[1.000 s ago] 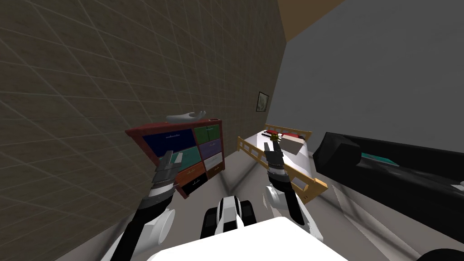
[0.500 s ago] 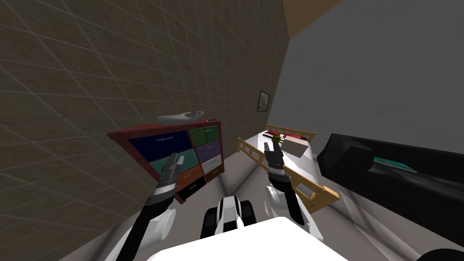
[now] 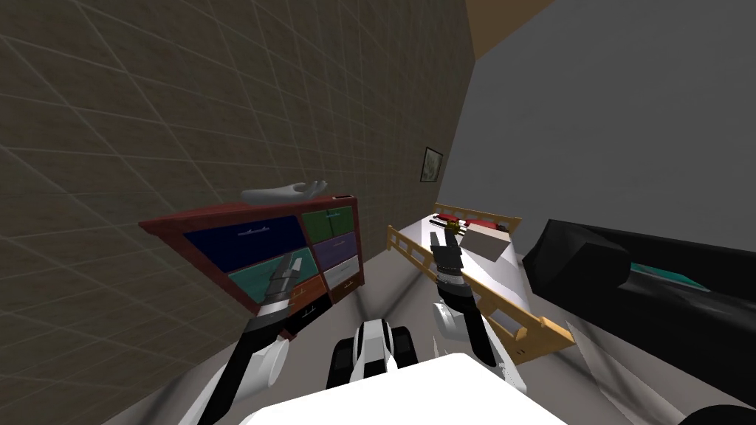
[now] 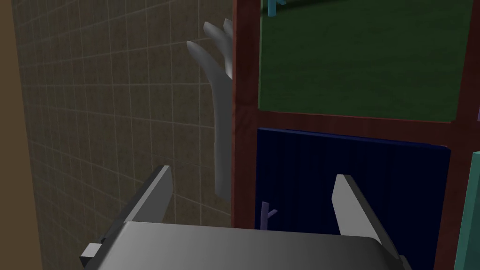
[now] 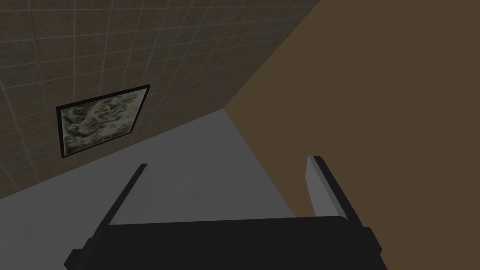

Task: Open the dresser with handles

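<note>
The dresser (image 3: 221,215) has a red-brown frame and drawers in several colours, and it stands against the tiled wall to my left. My left gripper (image 3: 288,267) is open, close in front of its drawer fronts, over the teal drawer (image 3: 255,277). In the left wrist view the left gripper (image 4: 253,197) faces the navy drawer (image 4: 356,183), whose small handle (image 4: 267,214) lies between the fingers, a little ahead of them. A green drawer (image 4: 361,56) lies beyond the navy one. My right gripper (image 3: 441,242) is raised and open, holding nothing.
A grey hand-shaped ornament (image 3: 284,193) lies on the dresser top. A bed with a wooden frame (image 3: 413,254) stands ahead to the right, with a black sofa (image 3: 650,280) further right. A strip of grey floor runs between the dresser and the bed.
I have moved closer to the dresser, which now looks larger and further left. My left gripper has shifted slightly to the right, still short of the drawer fronts. The right arm has kept its pose.
</note>
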Tool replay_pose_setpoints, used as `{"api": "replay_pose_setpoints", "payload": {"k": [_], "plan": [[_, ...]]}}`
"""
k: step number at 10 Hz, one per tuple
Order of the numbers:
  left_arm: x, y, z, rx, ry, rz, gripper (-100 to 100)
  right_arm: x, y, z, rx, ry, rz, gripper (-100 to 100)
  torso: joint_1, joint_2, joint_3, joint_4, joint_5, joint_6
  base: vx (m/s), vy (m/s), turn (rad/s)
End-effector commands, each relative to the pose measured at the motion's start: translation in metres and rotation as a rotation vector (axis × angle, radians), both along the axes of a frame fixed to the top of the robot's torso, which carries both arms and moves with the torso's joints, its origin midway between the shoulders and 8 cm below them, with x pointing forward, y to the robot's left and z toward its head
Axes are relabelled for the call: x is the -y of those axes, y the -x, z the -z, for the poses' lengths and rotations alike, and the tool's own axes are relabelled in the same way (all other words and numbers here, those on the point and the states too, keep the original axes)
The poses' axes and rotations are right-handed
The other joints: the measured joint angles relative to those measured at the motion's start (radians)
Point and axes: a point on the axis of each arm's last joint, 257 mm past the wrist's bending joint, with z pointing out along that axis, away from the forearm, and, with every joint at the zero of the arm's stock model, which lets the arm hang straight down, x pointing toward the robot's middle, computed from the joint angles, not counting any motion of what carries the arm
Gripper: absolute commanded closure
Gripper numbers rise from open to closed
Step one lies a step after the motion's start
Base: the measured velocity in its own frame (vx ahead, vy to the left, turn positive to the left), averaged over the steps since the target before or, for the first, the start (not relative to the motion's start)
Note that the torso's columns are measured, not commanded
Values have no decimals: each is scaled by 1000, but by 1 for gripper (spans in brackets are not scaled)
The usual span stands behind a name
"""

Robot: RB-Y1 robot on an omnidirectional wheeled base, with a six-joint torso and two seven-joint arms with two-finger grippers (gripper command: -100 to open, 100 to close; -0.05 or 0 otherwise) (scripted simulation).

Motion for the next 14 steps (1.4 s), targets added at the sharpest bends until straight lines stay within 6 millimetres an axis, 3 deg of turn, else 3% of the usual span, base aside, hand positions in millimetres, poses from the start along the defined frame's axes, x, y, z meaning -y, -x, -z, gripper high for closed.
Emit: {"api": "replay_pose_setpoints", "payload": {"k": [1,14], "plan": [[-9,-5,21,-43,5,-17,-100,0,0,0,0,0,0,0,0,-1,-1,0,0,0,105,-57,26],[-41,-21,133,-252,76,-105,-100,0,0,0,0,0,0,0,2,2,1,0,0,0,104,-53,20]]}}
